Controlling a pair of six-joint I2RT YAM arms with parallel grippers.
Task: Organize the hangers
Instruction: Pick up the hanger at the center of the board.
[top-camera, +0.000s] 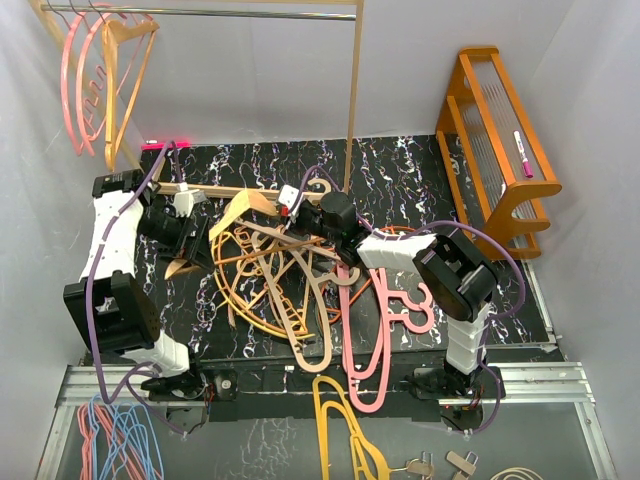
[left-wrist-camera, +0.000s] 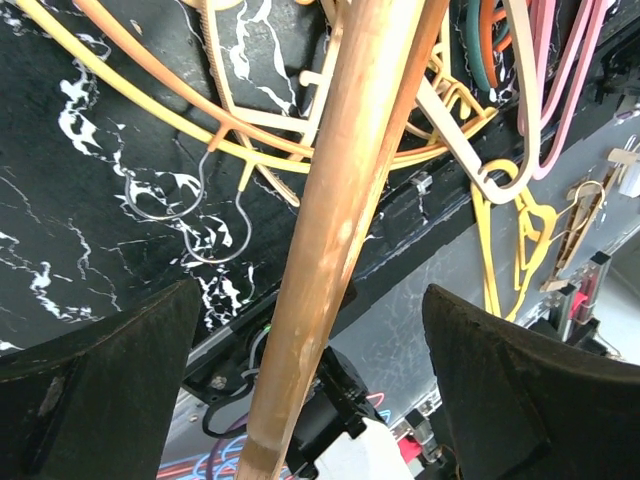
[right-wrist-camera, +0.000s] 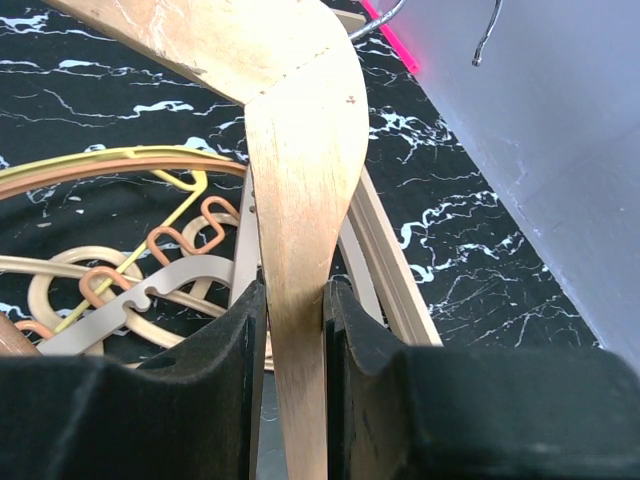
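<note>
A pale wood-tan hanger (top-camera: 243, 206) is lifted over the back of the black mat (top-camera: 420, 165). My right gripper (top-camera: 297, 207) is shut on one of its arms (right-wrist-camera: 296, 200), the pads pressed against both faces. My left gripper (top-camera: 188, 240) is open around a round wooden rod (left-wrist-camera: 340, 220); its fingers (left-wrist-camera: 120, 370) stand well clear on both sides. Below lies a tangle of hangers (top-camera: 280, 280), orange, yellow and tan, with pink ones (top-camera: 372, 340) reaching the mat's front edge. A few pink and tan hangers (top-camera: 100, 70) hang on the rail (top-camera: 220, 13).
The rail's wooden post (top-camera: 353, 90) and low crossbar (top-camera: 225, 190) stand just behind the grippers. An orange wooden rack (top-camera: 495, 140) is at the right wall. A mustard-yellow hanger (top-camera: 340, 425) and a blue-and-pink bunch (top-camera: 115, 440) lie in front of the mat.
</note>
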